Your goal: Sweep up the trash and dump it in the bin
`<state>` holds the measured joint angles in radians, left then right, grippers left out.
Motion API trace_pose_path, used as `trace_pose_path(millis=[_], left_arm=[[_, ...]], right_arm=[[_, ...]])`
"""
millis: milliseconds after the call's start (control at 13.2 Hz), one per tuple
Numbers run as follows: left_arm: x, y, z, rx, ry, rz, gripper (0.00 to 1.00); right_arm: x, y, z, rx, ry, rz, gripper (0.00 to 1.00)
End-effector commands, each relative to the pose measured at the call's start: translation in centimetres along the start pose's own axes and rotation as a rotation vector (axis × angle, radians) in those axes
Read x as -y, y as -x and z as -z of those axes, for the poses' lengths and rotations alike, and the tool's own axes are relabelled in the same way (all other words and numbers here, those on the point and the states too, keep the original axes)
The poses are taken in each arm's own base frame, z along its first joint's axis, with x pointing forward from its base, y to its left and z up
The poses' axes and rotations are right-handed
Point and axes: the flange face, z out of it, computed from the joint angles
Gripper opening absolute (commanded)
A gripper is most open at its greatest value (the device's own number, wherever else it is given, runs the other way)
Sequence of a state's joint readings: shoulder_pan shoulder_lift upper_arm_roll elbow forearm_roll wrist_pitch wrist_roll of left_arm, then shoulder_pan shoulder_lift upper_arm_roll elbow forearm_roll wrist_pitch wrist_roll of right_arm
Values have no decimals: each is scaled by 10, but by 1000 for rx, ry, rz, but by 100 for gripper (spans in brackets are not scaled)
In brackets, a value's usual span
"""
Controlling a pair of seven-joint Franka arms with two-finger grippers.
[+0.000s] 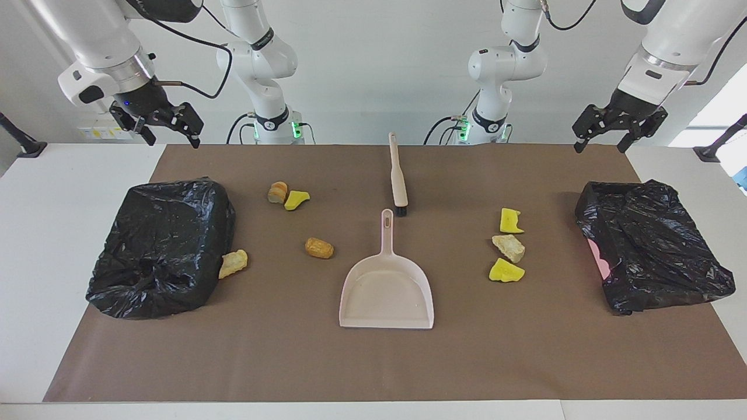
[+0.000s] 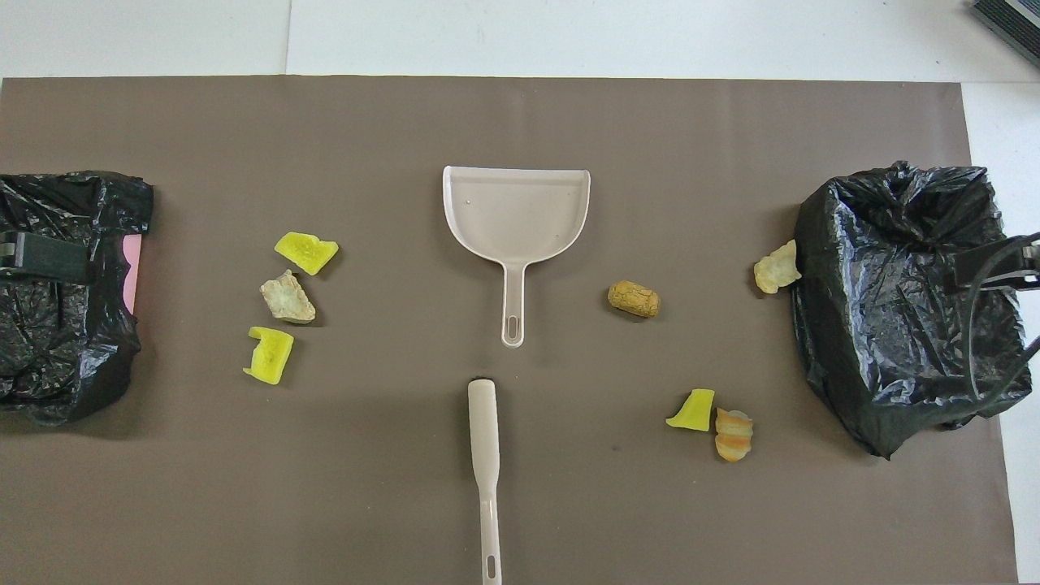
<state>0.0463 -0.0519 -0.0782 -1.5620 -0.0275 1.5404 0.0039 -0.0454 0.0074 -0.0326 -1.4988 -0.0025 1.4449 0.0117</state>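
Covering most of a white table [image 1: 35, 245] is a brown paper mat [image 1: 373, 361], set against a plain white wall [image 1: 373, 64] where both arm bases stand. A pale pink dustpan [image 1: 386, 294] lies flat at the mat's middle, its handle pointing toward the robots, and a matching brush [image 1: 398, 175] lies just nearer to them, bristles toward the pan's handle but apart from it. Seven pieces of trash are scattered in two groups. Toward the left arm's end, a yellow chunk [image 1: 511, 221], a tan lump [image 1: 509, 248] and a second yellow chunk [image 1: 506, 271] sit in a short row near a bin lined with a black bag [image 1: 650, 245]. Toward the right arm's end, a bread-like piece [image 1: 278, 192] touches a yellow wedge [image 1: 296, 199], an orange-brown lump [image 1: 319, 248] lies alone, and a pale piece [image 1: 233, 263] rests against a second black-bagged bin [image 1: 160, 254]. The left gripper [image 1: 604, 143] hangs high above its bin, jaws spread and holding nothing; the right gripper [image 1: 169, 137] hangs high above the other bin, likewise released and empty.
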Motion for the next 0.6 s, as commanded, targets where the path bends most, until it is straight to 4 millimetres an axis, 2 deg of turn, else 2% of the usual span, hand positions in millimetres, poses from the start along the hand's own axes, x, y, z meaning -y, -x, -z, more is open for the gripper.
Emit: trace_pose_path(millis=[0, 529], left_arm=[[4, 8, 1, -13, 8, -4, 100], [0, 13, -5, -5, 7, -3, 100]], right_arm=[[2, -4, 3, -19, 8, -11, 100], [2, -3, 3, -14, -2, -11, 100]])
